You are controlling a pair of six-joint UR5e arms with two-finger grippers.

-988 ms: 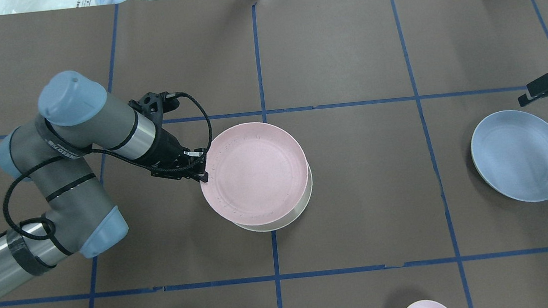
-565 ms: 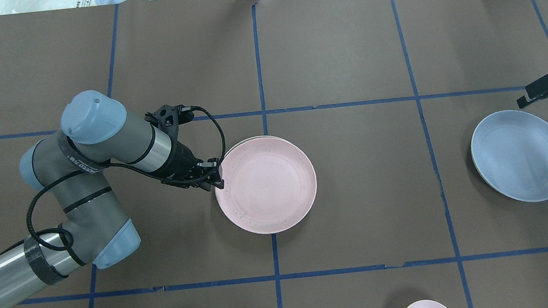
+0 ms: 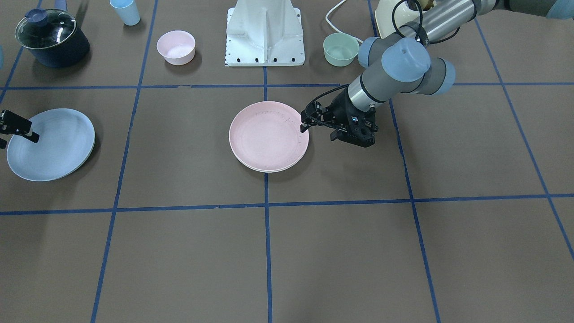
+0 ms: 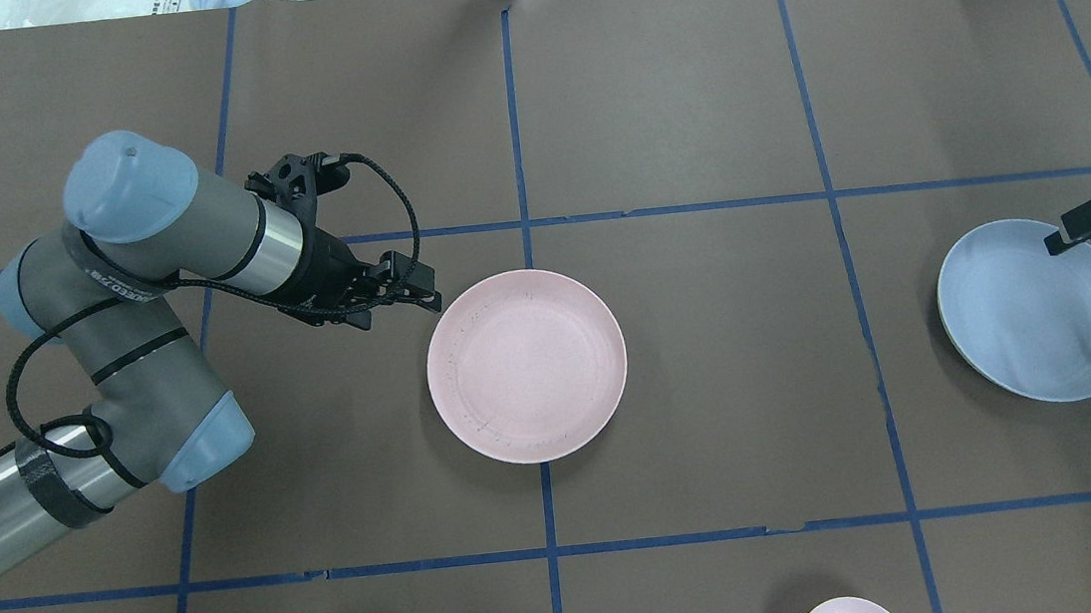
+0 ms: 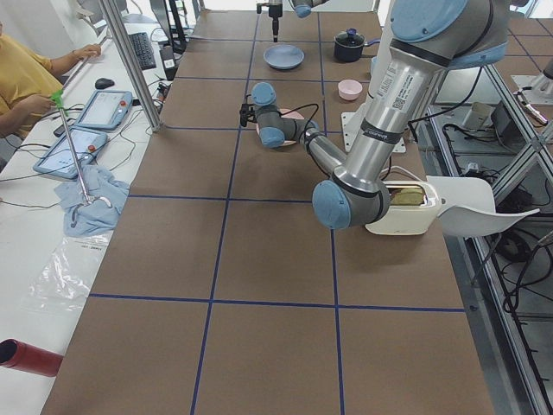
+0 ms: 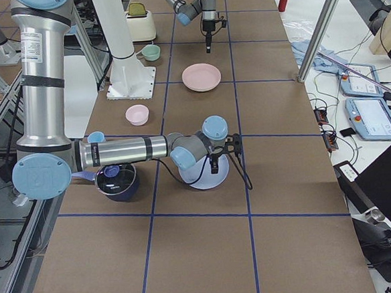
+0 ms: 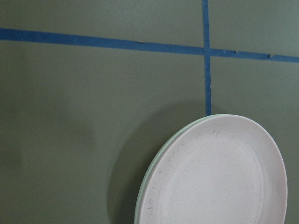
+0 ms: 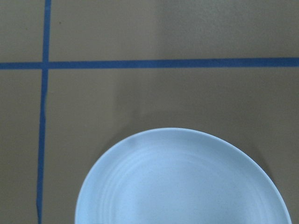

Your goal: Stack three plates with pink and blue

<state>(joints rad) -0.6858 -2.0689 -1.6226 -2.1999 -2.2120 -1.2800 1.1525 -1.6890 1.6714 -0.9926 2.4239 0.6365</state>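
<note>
overhead, pink plate (image 4: 527,366): round, shallow, matte, with faint scuffs inside the rim; it lies flat at mid-worktop, across a tape line.
overhead, blue plate (image 4: 1036,309): same shape and size, pale and matte; it lies near the right edge, well apart from the pink plate.
overhead, left claw (image 4: 415,284): spread and empty, just beside the pink plate's far-left rim.
overhead, right claw (image 4: 1088,224): over the blue plate's far-right rim; it is spread.
overhead, worktop (image 4: 713,380): flat brown paper, divided into squares by blue tape (image 4: 513,99).
left wrist, cream plate (image 7: 158,153): only a thin pale rim shows, under the pink plate; the two lie stacked and nearly matched.
right wrist, blue plate: faint concentric rings, smooth rim, lying on brown paper below a tape line.
front, robot's side: a small deep pink bowl (image 3: 176,46) and a mint bowl (image 3: 341,49) flank the white base (image 3: 265,33).
front, corner: a dark pot (image 3: 51,38) with a glass lid, and a pale blue cup (image 3: 125,11).
left end, room: an operator (image 5: 22,82) in yellow sits at a side bench with tablets (image 5: 104,108).
</note>
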